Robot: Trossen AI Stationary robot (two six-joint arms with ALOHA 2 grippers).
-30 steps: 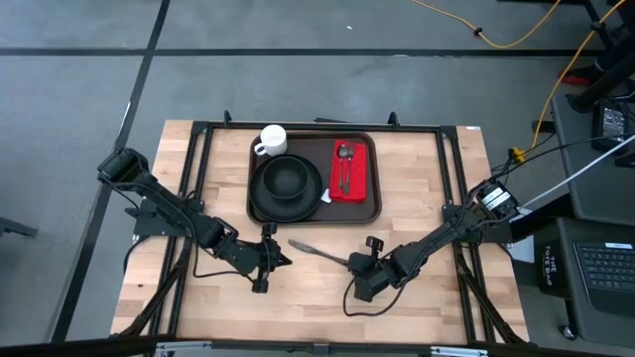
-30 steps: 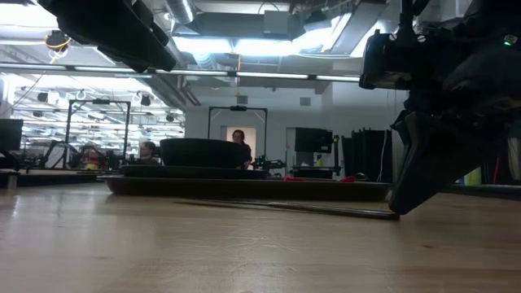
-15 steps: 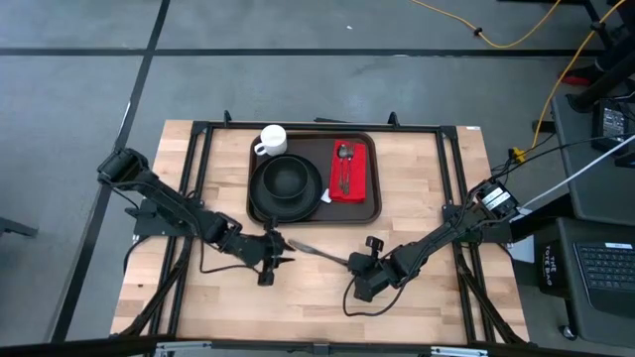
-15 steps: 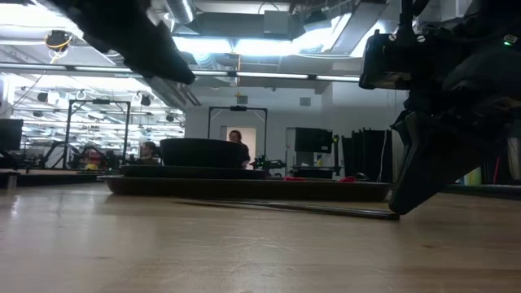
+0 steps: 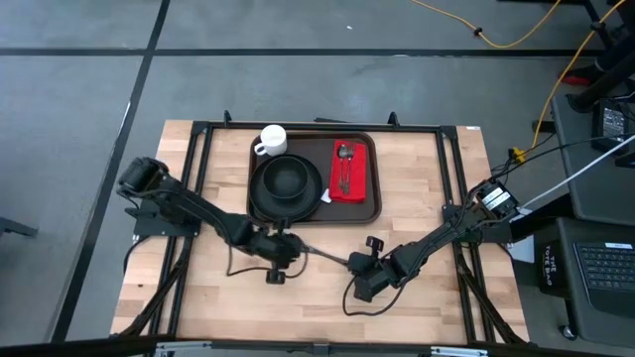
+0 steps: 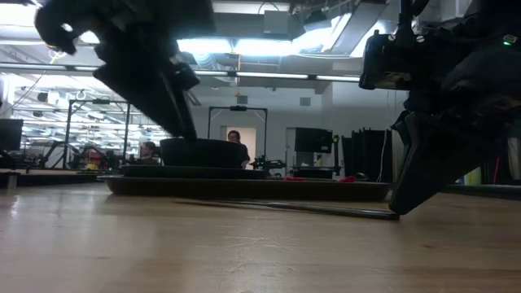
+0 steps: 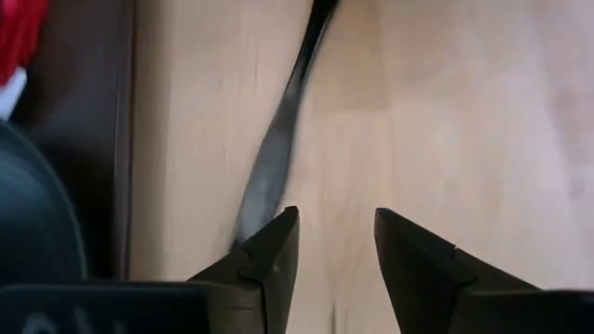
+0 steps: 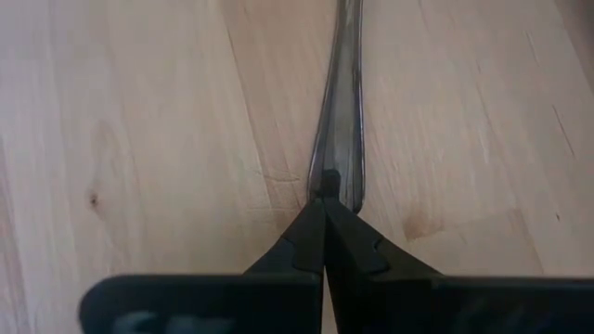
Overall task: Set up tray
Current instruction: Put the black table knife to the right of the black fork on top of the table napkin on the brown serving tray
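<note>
1. You see the tray (image 5: pixel 369 210) lying at the twelve o'clock side of the wooden table (image 5: pixel 417 288), its long sides running from nine to three o'clock.
2. Inside the tray, a round black plate (image 5: pixel 260 198) fills the nine o'clock half, and a black bowl (image 5: pixel 288 178) sits on that plate.
3. A white mug (image 5: pixel 272 140) stands at the tray's eleven o'clock corner, touching the plate's rim.
4. A red napkin (image 5: pixel 351 171) covers the tray's three o'clock half, and a spoon (image 5: pixel 343 164) lies along it, bowl end toward twelve o'clock.
5. A slim piece of cutlery (image 5: pixel 325 255) lies on the bare table just six o'clock of the tray; which kind it is you cannot tell.
6. Your left gripper (image 5: pixel 286 247) hovers over the nine o'clock end of that cutlery, just off the tray's near edge. In the wrist view its jaws stand apart with nothing between them, and the cutlery runs past beside one finger (image 7: pixel 266 260).
7. Your right gripper (image 8: pixel 325 193) is at the cutlery's other end, about five o'clock of the tray. Its tips are pressed together at the handle, though you cannot tell whether the metal is pinched.
</note>
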